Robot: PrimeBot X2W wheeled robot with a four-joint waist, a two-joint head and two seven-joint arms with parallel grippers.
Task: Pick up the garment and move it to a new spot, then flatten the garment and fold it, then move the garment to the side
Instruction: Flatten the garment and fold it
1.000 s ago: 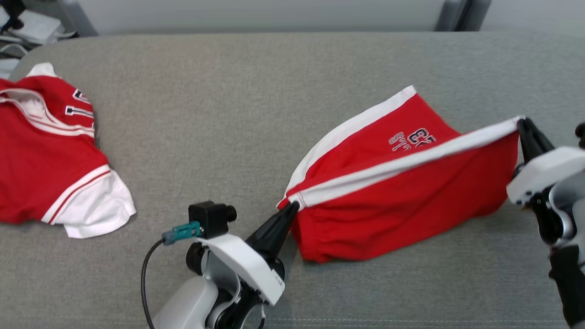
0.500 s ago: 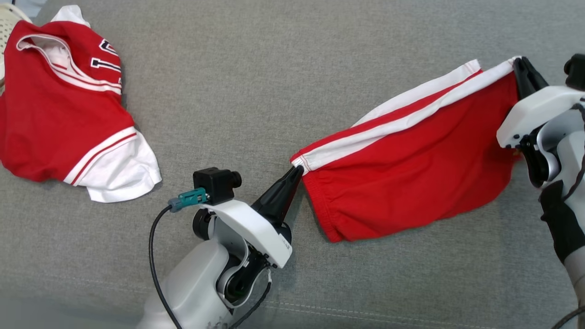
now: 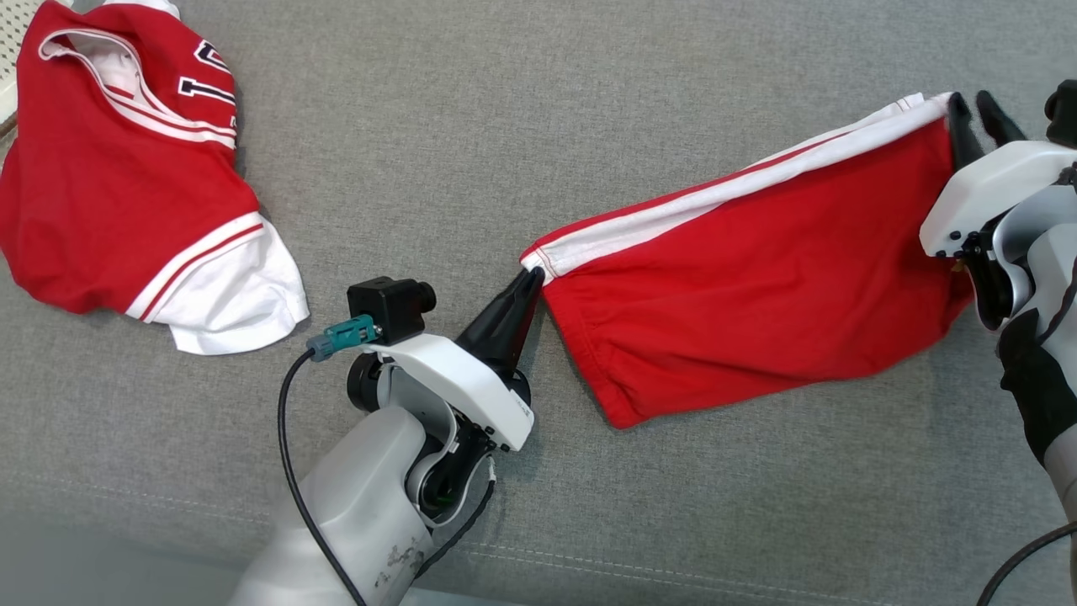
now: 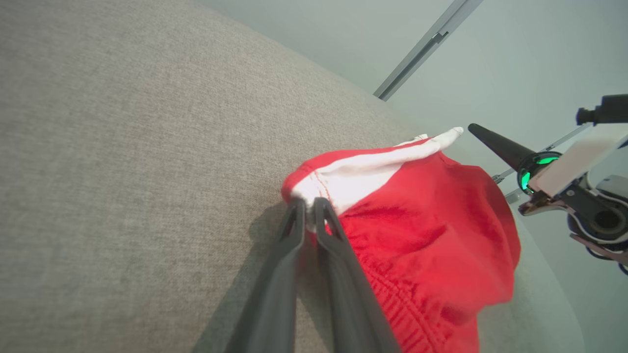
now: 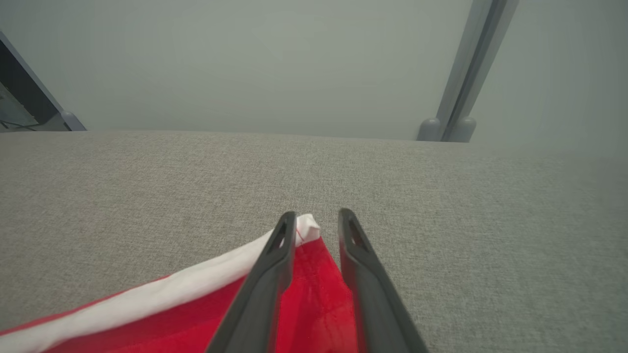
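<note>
Fingers of the left gripper are pressed together on the white-trimmed corner of the shorts. The pale left forearm rises from the bottom edge and slants up to the right, a black cable looping beside it. The right gripper stands at the shorts' opposite corner with its two fingers apart. In its wrist view one finger lies against the white tip of the cloth while the other stands clear of it. The right arm comes in from the right edge, fingers pointing away from the robot. The shorts lie stretched between the two grippers on the right half of the grey cushion. Two red garments are there: the shorts and a jersey, well apart at the far left.
</note>
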